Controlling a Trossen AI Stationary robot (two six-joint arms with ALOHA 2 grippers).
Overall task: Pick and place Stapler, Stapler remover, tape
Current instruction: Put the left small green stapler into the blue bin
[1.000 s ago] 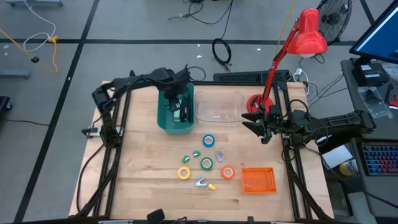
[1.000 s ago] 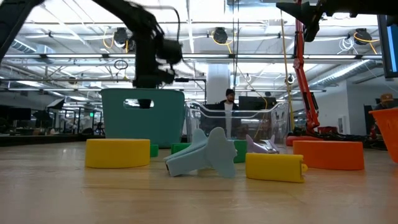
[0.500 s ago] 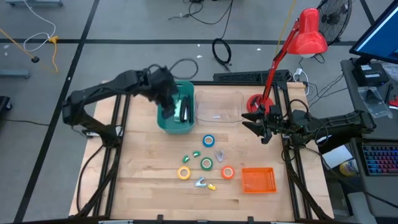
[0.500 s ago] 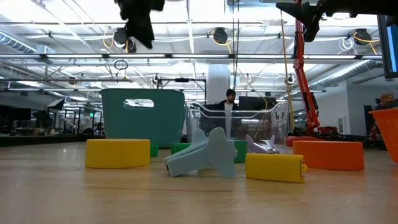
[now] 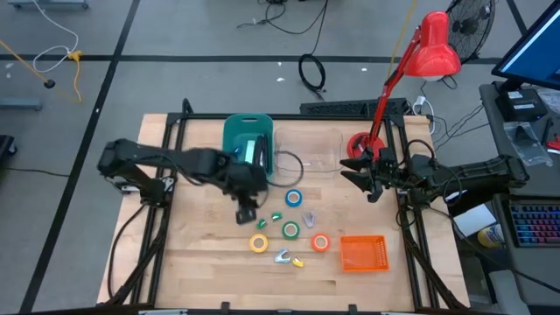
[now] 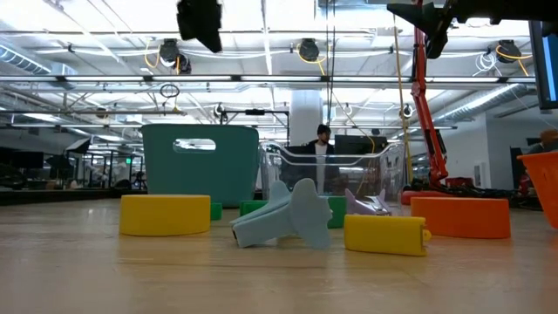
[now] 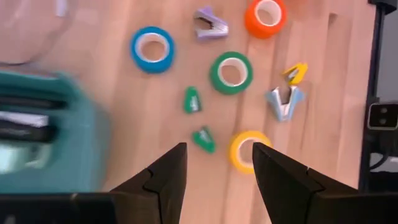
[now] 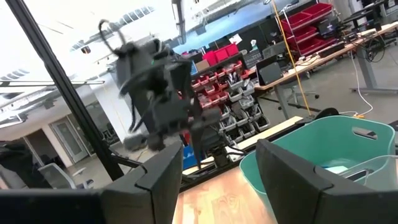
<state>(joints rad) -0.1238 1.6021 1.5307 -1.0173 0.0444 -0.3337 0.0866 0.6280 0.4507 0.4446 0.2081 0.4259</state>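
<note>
The left end effector (image 5: 246,213), fingers parted and empty, hovers above the wooden bench (image 5: 201,254) near the yellow ring-shaped tape roll (image 7: 247,150). The right end effector (image 5: 368,184) waits open and empty at the bench's right edge.

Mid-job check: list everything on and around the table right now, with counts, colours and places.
Tape rolls: 4; blue, green, yellow, orange; loose at table centre.
Claw-like pieces: 5; two green, one yellow, one grey-blue, one lilac; scattered among the rolls.
Teal bin: 1; back of table, something dark and white inside.
Clear bin: 1; right of the teal bin.
Orange basket: 1; front right.
Red desk lamp: 1; back right corner.
Left claw: open, empty, above the table left of the rolls.
Right claw: open, empty, at the right edge.
</note>
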